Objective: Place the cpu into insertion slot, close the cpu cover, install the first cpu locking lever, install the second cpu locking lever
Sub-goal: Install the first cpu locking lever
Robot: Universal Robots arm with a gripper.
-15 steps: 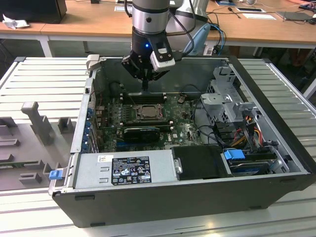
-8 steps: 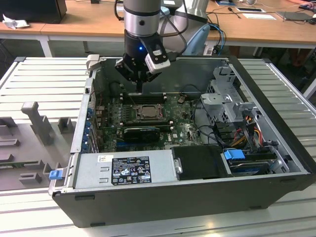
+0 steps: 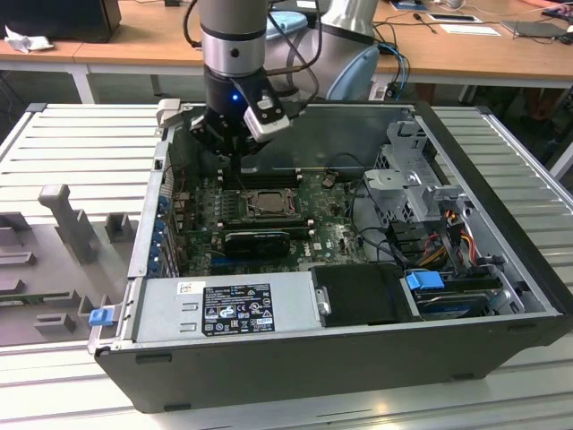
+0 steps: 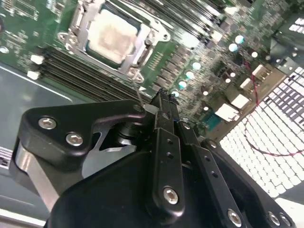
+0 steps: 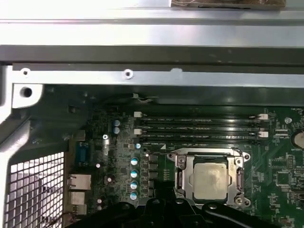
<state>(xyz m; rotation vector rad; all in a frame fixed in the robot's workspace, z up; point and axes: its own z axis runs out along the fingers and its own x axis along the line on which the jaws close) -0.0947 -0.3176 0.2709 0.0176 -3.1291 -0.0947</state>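
The cpu (image 5: 209, 178) (image 4: 113, 34) lies flat in the insertion slot (image 3: 269, 204) on the green board, its pale metal face up. The silvery cpu cover (image 5: 189, 167) (image 4: 90, 13) lies down around it as a frame. My gripper (image 4: 162, 100) (image 3: 235, 159) hovers just beside the slot, toward the case's back wall, with its black fingers (image 4: 166, 137) pressed together. A thin wire locking lever (image 4: 138, 96) rises from the slot's corner to the fingertips. I cannot tell whether it is pinched or only touched.
Long black memory slots (image 5: 199, 126) run beside the socket. A black ribbed card (image 3: 258, 240) sits in front of it in the exterior view. The power supply (image 3: 228, 309), drive cage (image 3: 412, 175) and loose cables (image 3: 448, 228) crowd the case's front and the exterior view's right.
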